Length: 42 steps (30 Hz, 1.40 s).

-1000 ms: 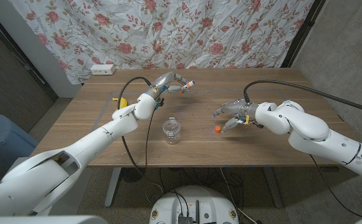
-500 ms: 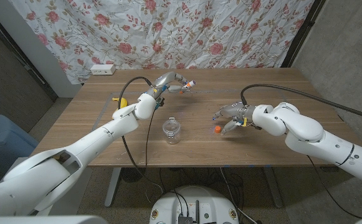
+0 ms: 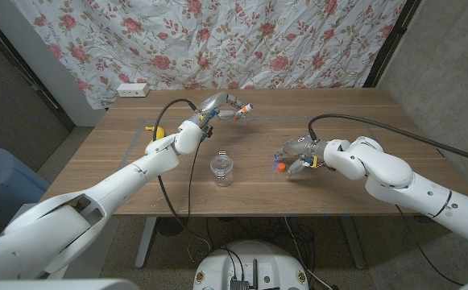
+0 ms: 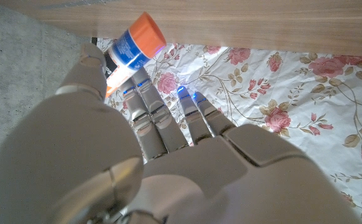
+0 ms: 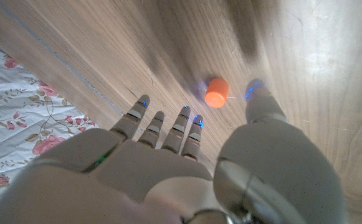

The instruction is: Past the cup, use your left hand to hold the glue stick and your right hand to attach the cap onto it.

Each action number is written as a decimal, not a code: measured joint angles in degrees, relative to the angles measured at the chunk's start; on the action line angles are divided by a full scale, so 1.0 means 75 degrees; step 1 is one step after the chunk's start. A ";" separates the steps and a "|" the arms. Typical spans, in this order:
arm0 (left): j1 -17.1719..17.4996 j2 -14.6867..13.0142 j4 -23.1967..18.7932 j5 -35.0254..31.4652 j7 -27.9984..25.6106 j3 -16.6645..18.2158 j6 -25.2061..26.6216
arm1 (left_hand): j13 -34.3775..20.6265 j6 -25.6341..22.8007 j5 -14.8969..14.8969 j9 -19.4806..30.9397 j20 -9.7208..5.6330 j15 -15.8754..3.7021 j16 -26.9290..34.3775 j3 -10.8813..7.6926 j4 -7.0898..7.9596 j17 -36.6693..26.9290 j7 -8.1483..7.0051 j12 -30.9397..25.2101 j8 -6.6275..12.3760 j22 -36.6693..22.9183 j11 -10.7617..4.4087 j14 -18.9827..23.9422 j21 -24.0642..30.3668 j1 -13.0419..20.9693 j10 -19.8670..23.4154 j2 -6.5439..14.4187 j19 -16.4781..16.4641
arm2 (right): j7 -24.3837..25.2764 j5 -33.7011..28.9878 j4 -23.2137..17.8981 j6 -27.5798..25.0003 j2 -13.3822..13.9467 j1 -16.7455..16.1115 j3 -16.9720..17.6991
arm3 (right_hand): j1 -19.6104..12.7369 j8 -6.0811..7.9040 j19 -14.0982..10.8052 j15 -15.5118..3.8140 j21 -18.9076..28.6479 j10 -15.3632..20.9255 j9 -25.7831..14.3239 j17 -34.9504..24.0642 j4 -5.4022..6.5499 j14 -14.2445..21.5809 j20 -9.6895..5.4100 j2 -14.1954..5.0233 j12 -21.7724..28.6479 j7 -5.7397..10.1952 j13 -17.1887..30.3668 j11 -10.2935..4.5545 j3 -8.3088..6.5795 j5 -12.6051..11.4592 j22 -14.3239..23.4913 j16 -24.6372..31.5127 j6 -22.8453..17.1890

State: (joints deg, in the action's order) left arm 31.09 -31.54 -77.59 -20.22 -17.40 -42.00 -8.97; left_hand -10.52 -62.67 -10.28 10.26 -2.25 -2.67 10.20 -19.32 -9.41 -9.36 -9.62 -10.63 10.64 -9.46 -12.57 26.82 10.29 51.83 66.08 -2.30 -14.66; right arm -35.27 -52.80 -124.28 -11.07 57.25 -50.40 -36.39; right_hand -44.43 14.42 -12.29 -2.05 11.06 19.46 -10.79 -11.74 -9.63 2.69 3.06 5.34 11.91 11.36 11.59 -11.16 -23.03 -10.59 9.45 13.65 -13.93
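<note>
The left hand is up past the cup, pinching the glue stick in the air with its orange end poking out beyond the fingers. The small orange cap lies on the counter, and the right hand hangs just over it, fingers apart and holding nothing. To my eye the pick-up is where this could fall apart: the cap is small and round, it sits in the gap between thumb and fingers in the right wrist view, and a closing finger that catches it off-centre could flick it rolling toward the counter's near edge. A skewed pinch would also leave it crooked for pressing onto the stick.
</note>
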 measured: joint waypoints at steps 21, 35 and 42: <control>0.0138 -0.0105 -0.0294 -0.0058 -0.0007 0.0052 0.0114 | -0.0003 0.0000 -0.0016 0.0000 0.0000 0.0000 0.0000 0.0000 0.0000 0.0000 0.0000 0.0012 0.0003 0.0000 0.0000 0.0000 0.0000 0.0001 0.0000 -0.0001 0.0000 | 0.0194 -0.0338 0.0227 0.0174 -0.0093 -0.0012 -0.0057 | 0.0000 0.0003 -0.0450 -0.0015 0.0000 0.0549 -0.0003 -0.0010 0.0021 0.0642 -0.0231 0.0000 0.0061 0.0126 0.0000 -0.0161 0.0022 -0.0064 0.0000 0.0189 -0.0232; 0.0198 -0.0145 -0.0393 -0.0095 0.0003 0.0084 0.0193 | 0.0002 0.0000 -0.0015 0.0000 0.0000 0.0000 0.0000 0.0000 0.0000 0.0000 0.0000 0.0013 0.0004 0.0000 0.0000 0.0000 0.0000 -0.0001 -0.0001 0.0001 0.0000 | 0.0546 -0.0542 0.0284 0.0154 -0.0183 -0.0188 -0.0032 | -0.0212 0.0223 -0.0831 -0.0042 0.0000 0.1208 -0.0039 0.0004 0.0021 0.1133 -0.0367 -0.0030 0.0061 0.0134 -0.0001 -0.0163 0.0022 -0.0094 0.0000 0.0305 -0.0875; 0.0217 -0.0165 -0.0430 -0.0112 0.0021 0.0094 0.0210 | 0.0002 0.0000 -0.0009 0.0000 0.0000 0.0000 0.0000 -0.0001 0.0000 0.0000 0.0000 0.0027 0.0004 0.0000 0.0001 0.0000 0.0000 -0.0001 -0.0001 0.0001 0.0000 | 0.0791 -0.0605 0.0339 0.0151 -0.0237 -0.0236 -0.0020 | -0.0213 0.0345 -0.1051 -0.0036 0.0000 0.1585 -0.0039 0.0003 0.0053 0.1410 -0.0421 -0.0031 0.0060 0.0147 -0.0020 -0.0163 0.0054 -0.0152 0.0000 0.0359 -0.1279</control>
State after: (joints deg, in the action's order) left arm 32.72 -32.77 -80.81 -21.06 -17.24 -41.30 -7.40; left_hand -10.50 -62.67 -10.35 10.26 -2.25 -2.67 10.20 -19.32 -9.41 -9.36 -9.62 -10.43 10.67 -9.46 -12.57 26.82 10.29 51.82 66.08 -2.29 -14.66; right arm -29.33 -57.34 -121.74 -9.94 55.47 -52.17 -36.54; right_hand -46.03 17.01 -20.17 -2.32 11.05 31.35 -11.08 -11.72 -9.23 13.27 -0.09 5.11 12.36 12.46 11.45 -12.38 -22.62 -11.73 9.45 16.34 -23.53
